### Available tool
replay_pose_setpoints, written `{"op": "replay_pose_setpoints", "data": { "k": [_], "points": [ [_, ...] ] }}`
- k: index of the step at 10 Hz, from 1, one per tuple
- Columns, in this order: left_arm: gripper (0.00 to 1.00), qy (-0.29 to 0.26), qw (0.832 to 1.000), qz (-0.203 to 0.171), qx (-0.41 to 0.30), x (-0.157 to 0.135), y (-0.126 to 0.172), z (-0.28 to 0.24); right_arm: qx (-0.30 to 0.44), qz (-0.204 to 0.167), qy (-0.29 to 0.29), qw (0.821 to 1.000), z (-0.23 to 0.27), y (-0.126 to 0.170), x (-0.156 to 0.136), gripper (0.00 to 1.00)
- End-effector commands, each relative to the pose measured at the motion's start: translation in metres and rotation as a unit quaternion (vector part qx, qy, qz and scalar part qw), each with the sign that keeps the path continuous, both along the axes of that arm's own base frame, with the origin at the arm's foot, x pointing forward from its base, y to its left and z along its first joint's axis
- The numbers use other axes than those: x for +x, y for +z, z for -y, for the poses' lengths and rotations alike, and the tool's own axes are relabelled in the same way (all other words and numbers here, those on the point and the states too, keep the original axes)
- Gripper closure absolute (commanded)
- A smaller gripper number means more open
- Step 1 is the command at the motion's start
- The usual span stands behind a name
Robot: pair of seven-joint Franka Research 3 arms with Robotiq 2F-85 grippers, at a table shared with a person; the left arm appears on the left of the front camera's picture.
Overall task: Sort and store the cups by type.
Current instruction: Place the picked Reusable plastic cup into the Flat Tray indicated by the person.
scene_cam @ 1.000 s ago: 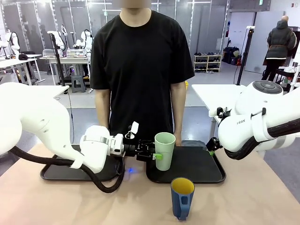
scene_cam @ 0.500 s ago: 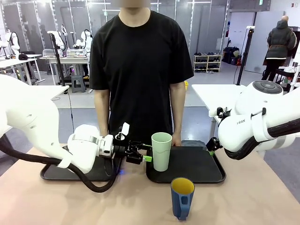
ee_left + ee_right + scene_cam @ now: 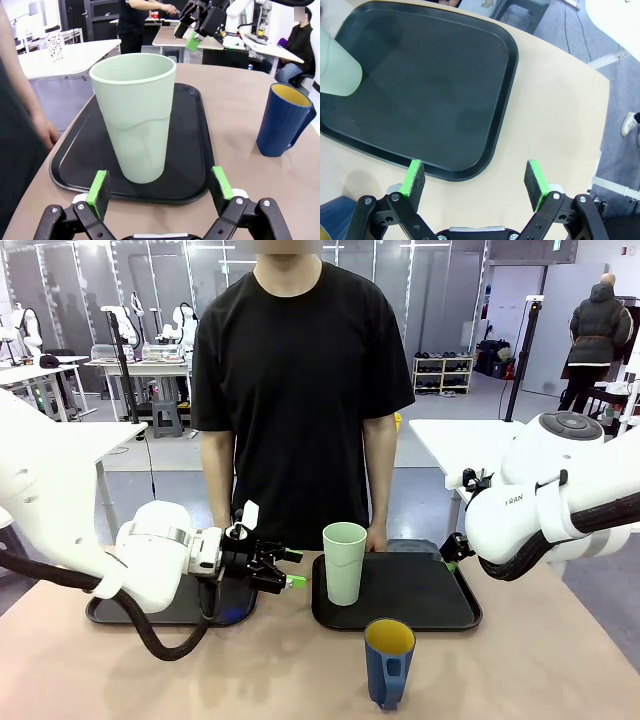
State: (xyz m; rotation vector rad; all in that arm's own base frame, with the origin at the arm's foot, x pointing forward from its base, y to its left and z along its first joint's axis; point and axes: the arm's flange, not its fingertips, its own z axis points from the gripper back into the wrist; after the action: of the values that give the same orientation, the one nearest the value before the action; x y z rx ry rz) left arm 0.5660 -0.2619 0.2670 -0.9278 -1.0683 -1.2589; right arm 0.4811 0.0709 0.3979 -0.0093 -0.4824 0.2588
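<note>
Two cups on the table (image 3: 540, 670), both upright. The pale green tumbler (image 3: 344, 562) stands on the right tray (image 3: 430, 602), close to that tray's left rim. The dark blue mug (image 3: 389, 661) (yellow inside, handle turned toward the near side) stands on bare tabletop just near of the same tray, apart from it. The left gripper (image 3: 296, 568) lies level, pointing right at the tumbler. It sits just left of the tumbler, not touching it, with jaws spread wide and nothing between them. The left wrist view agrees: the green pads (image 3: 98, 192) flank empty space, the tumbler stands just beyond them and the mug is farther off to one side. A second black tray, the left tray (image 3: 100, 613), lies under the left arm. The right gripper (image 3: 475, 179) hovers over a corner of the right tray, jaws fully apart and holding nothing. One of its pads is over the rim, the other over bare tabletop. A person (image 3: 300, 380) in a black shirt stands at the far side, one hand (image 3: 377, 537) hanging by the right tray's far rim.
</note>
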Motion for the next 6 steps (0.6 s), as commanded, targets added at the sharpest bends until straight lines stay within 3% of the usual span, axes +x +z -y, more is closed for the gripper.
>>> {"op": "replay_pose_setpoints", "data": {
  "k": [1, 2, 3, 6],
  "points": [
    [0.00, 0.021, 0.999, 0.024, -0.002, -0.013, 0.009, -0.005, -0.002, 0.001, 0.001, 1.000, 0.000, -0.001, -0.001, 0.00],
    [0.00, 0.019, 0.999, 0.031, -0.007, -0.014, 0.012, -0.008, -0.002, 0.001, 0.001, 1.000, 0.000, -0.001, -0.001, 0.00],
    [0.00, 0.004, 1.000, 0.005, 0.002, -0.004, 0.007, -0.004, -0.002, 0.001, 0.001, 1.000, 0.000, -0.001, -0.001, 0.00],
    [0.00, 0.004, 1.000, 0.005, 0.002, -0.004, 0.007, -0.004, -0.002, 0.001, 0.001, 1.000, 0.000, -0.001, -0.001, 0.00]
  ]
}}
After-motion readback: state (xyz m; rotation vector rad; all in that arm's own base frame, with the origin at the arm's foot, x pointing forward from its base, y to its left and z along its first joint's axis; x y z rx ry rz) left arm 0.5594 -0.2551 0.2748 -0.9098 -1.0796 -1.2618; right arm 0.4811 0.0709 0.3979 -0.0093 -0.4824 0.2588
